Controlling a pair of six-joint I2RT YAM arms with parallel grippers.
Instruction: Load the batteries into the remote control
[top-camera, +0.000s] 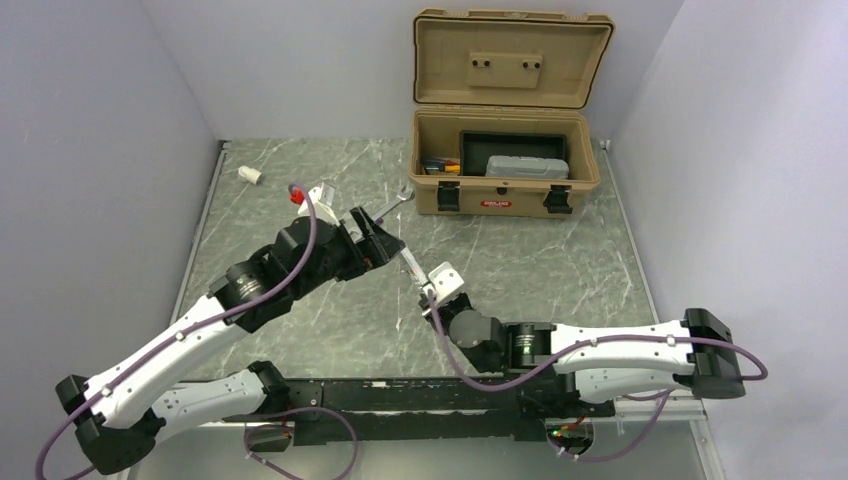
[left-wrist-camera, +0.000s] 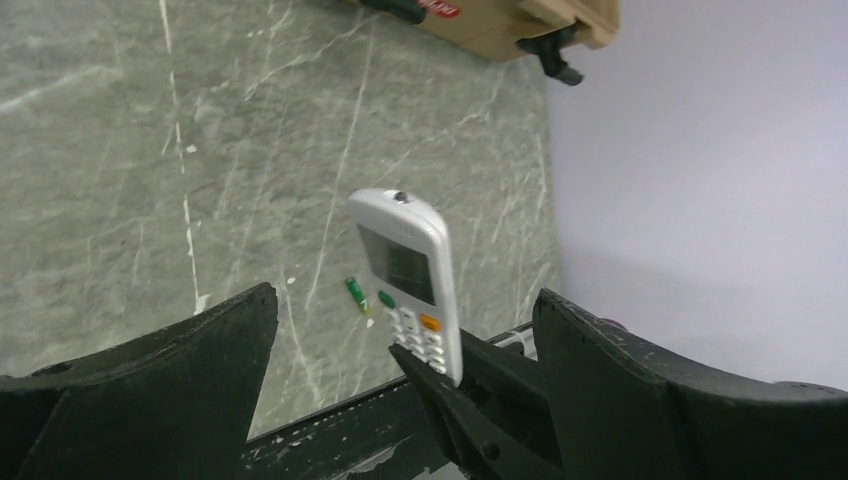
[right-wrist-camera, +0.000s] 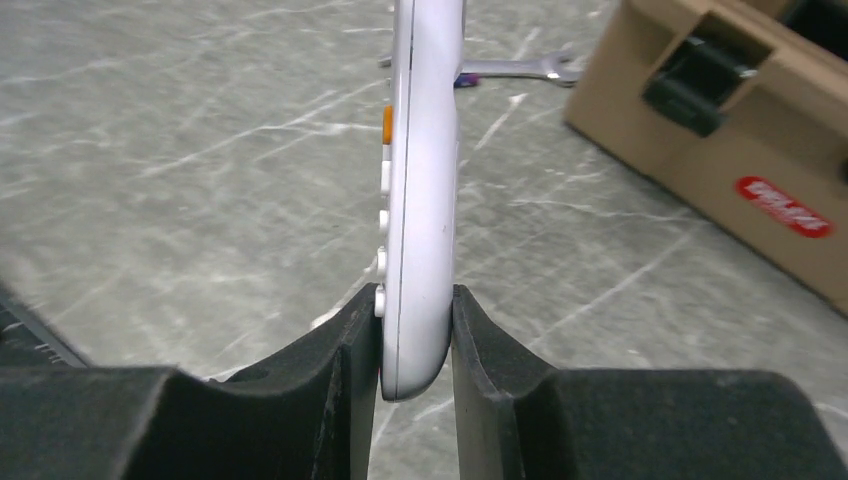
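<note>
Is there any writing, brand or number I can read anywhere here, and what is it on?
Nothing can be read for certain.
The red label on the tan case: white lettering, too blurred to read.
The buttons on the remote control: markings too small to read.
Its screen: blank.

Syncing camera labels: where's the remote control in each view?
Top external: remote control mid-frame, at the right hand's tip.
Left wrist: centre, screen facing camera.
Right wrist: centre, edge-on, running off top.
Shared landmark: tan toolbox, in all three.
</note>
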